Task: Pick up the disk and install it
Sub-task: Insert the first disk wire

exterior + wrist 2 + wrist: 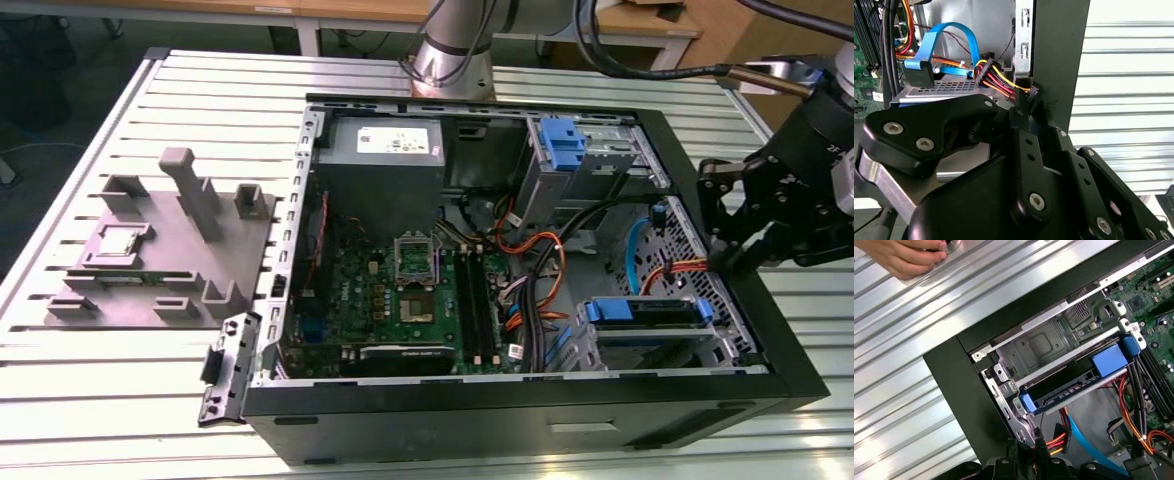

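Slatted metal table (80, 420) bears the open case (534, 420); hand (731, 262) state unclear

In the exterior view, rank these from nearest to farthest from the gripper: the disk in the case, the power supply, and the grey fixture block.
From the gripper at the case's right wall:
1. The disk, lower bay, just inside that wall.
2. The power supply, case's upper left.
3. The grey fixture block, on the table, exterior view's left.

even, bright overhead light is seen in all views. glare is thrown off the slatted table (914, 365) toward 9 o'clock in the first wrist view. the gripper (1024, 165) body is rendered dark and soft in the second wrist view. the case (534, 410) interior is shadowed.
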